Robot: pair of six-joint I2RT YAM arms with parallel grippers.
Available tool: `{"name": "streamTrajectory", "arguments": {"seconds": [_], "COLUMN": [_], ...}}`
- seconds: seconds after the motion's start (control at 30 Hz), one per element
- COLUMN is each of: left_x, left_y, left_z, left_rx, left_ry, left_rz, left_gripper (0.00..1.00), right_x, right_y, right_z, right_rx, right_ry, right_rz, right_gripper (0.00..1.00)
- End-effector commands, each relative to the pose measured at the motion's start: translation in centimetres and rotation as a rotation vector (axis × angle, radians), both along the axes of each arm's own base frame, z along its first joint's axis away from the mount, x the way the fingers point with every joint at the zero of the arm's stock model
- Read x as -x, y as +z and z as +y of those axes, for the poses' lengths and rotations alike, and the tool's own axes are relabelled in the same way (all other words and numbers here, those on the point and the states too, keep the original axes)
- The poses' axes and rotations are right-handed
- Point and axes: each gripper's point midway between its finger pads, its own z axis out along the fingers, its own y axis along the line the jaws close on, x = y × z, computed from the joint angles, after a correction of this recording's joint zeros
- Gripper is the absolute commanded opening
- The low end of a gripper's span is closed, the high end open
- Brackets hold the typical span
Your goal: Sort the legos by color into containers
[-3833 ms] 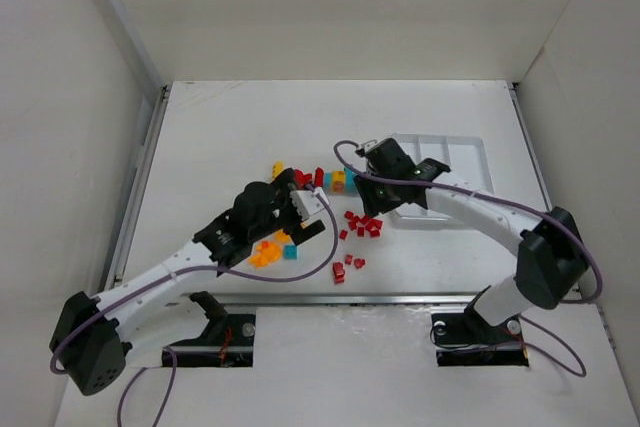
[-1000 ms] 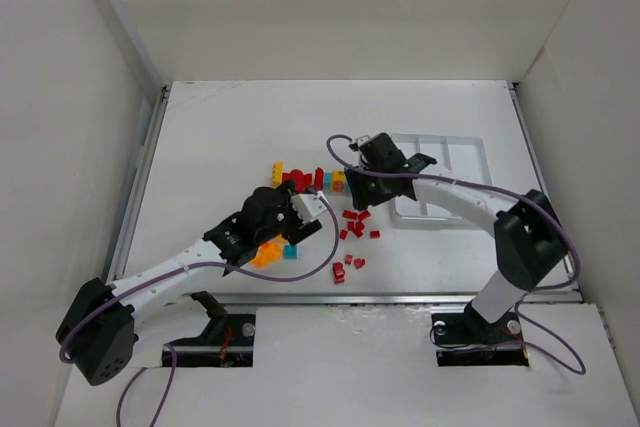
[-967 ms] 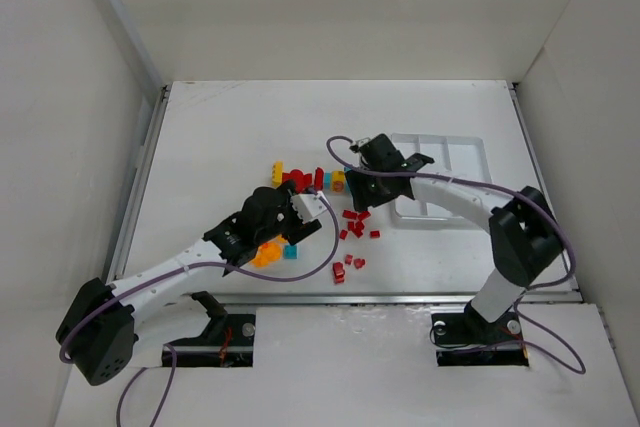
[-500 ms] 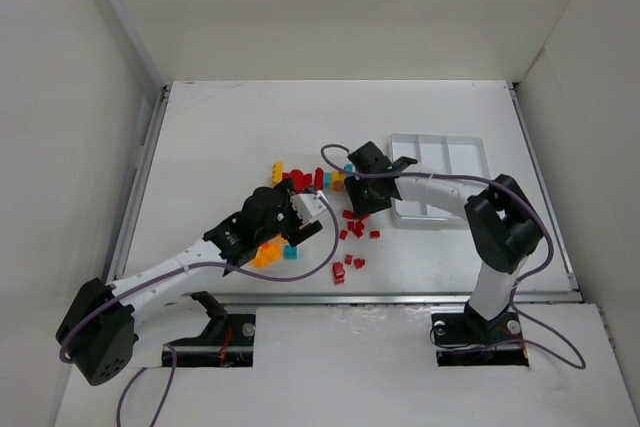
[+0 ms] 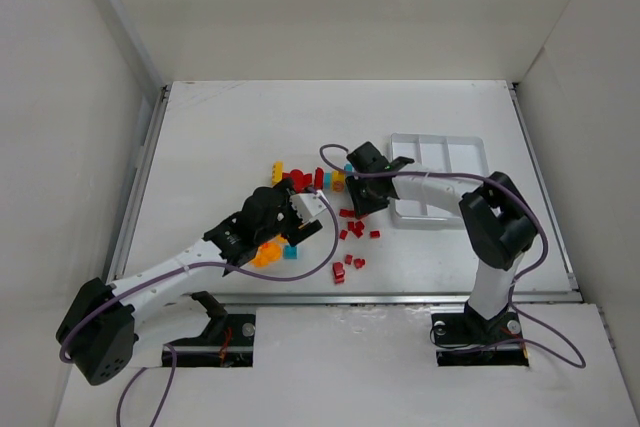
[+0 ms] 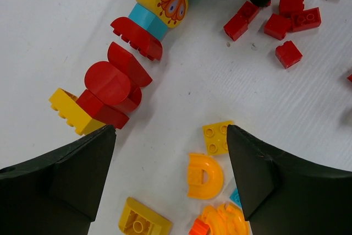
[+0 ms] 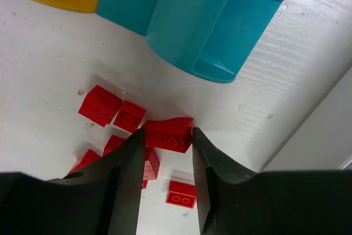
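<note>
Trouble looms at the right gripper (image 7: pixel 168 130): fingers flank a red brick (image 7: pixel 165 137) mid-frame, grip unclear, and red neighbours (image 7: pixel 100 105) crowd close, so it may slip. The left gripper (image 6: pixel 170 130) hangs spread wide; the tray (image 5: pixel 436 136) sits right of centre.

legos (image 5: pixel 355 222) on table (image 5: pixel 230 137), tray (image 5: pixel 462 139) at right

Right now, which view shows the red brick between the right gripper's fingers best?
Right wrist: the red brick sits close-up in the gap of the right gripper. In top external the gripper's body covers it. Left wrist shows only that gripper's black tip by loose red bricks.
</note>
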Motion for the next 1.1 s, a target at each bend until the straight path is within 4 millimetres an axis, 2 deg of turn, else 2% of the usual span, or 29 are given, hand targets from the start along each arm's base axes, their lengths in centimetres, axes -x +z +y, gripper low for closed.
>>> {"name": "streamTrajectory", "arguments": {"seconds": [0.0, 0.07, 0.13, 0.2, 0.23, 0.27, 0.3, 0.33, 0.37, 0.4, 0.47, 0.53, 0.6, 0.7, 0.83, 0.9, 1.07], "left_x": [-0.2, -0.2, -0.3, -0.2, 0.1, 0.0, 0.0, -0.2, 0.1, 0.1, -0.2, -0.6, -1.5, -3.0, -4.6, -4.9, -4.1], "left_y": [0.3, 0.3, 0.0, -0.2, -0.5, -0.5, -0.4, -0.6, -0.8, -0.9, -1.3, -1.4, -1.7, -1.9, -2.0, -2.4, -3.4], "left_z": [-0.1, -0.1, -0.1, -0.4, -0.8, -1.1, -1.5, -2.2, -3.1, -3.6, -5.1, -6.0, -7.1, -8.6, -10.1, -10.9, -12.0], "left_rx": [0.008, 0.008, -0.005, -0.013, -0.016, -0.027, -0.032, -0.040, -0.037, -0.047, -0.071, -0.081, -0.108, -0.122, -0.150, -0.169, -0.205], "left_ry": [0.005, 0.005, 0.000, -0.028, -0.060, -0.089, -0.116, -0.146, -0.203, -0.238, -0.320, -0.358, -0.398, -0.420, -0.455, -0.473, -0.589], "left_rz": [-0.012, -0.012, -0.009, -0.011, -0.002, -0.015, -0.018, -0.015, -0.004, -0.004, 0.004, 0.005, -0.002, -0.012, -0.027, -0.017, -0.010], "left_gripper": [0.80, 0.80, 0.81, 0.83, 0.85, 0.87, 0.89, 0.90, 0.91, 0.93, 0.95, 0.95, 0.95, 0.92, 0.82, 0.78, 0.81], "right_x": [-1.0, -0.9, -1.3, -1.4, -1.7, -1.8, -2.5, -2.9, -3.2, -4.1, -4.3, -4.9, -5.2, -5.8, -6.6, -6.9, -7.0], "right_y": [-0.2, -0.3, 1.7, 3.3, 5.7, 6.9, 8.2, 10.5, 11.1, 11.8, 11.8, 11.0, 9.5, 7.8, 6.5, 6.5, 7.6], "right_z": [0.6, 0.2, 0.2, -0.6, -0.5, -0.9, -1.8, -2.4, -3.5, -5.6, -8.2, -10.8, -12.1, -12.8, -12.8, -13.1, -12.7], "right_rx": [0.011, 0.032, 0.023, 0.035, -0.006, -0.027, -0.045, -0.088, -0.096, -0.089, -0.084, -0.067, -0.037, -0.004, 0.007, -0.011, -0.043], "right_ry": [-0.010, -0.006, -0.013, -0.049, -0.071, -0.090, -0.131, -0.163, -0.216, -0.289, -0.367, -0.444, -0.478, -0.477, -0.472, -0.483, -0.434], "right_rz": [-0.025, -0.026, -0.059, -0.093, -0.142, -0.159, -0.188, -0.233, -0.249, -0.268, -0.274, -0.259, -0.226, -0.203, -0.183, -0.182, -0.220], "right_gripper": [0.29, 0.25, 0.24, 0.24, 0.24, 0.24, 0.24, 0.24, 0.24, 0.24, 0.24, 0.24, 0.24, 0.27, 0.28, 0.30, 0.43]}}
